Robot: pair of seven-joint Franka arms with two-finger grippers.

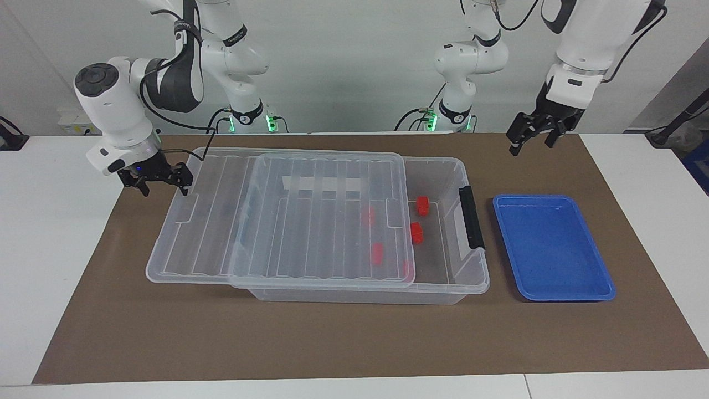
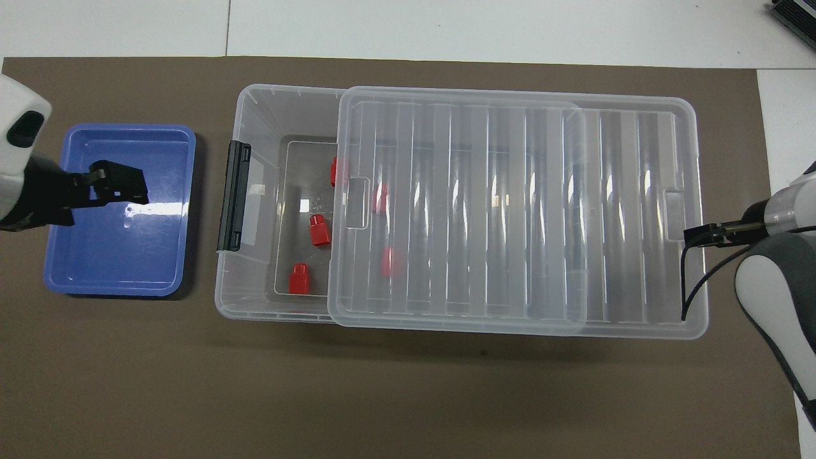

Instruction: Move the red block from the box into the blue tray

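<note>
The clear box (image 1: 360, 295) (image 2: 280, 95) lies in the middle of the brown mat. Its ribbed lid (image 1: 210, 221) (image 2: 510, 210) is slid toward the right arm's end, so the black latch end is uncovered. Two red blocks (image 1: 422, 205) (image 2: 319, 229) lie in the uncovered part; others show blurred under the lid (image 1: 377, 252). The blue tray (image 1: 554, 249) (image 2: 127, 261) is empty, beside the box's latch end. My left gripper (image 1: 534, 142) (image 2: 118, 185) is open and empty, raised over the tray. My right gripper (image 1: 165, 187) (image 2: 698, 236) is open at the lid's outer end.
A black latch handle (image 1: 471, 217) (image 2: 233, 194) sits on the box's end that faces the tray. A whitish tape strip (image 1: 324, 183) shows through the lid. The brown mat (image 1: 332, 343) covers the white table, with bare mat farther from the robots than the box.
</note>
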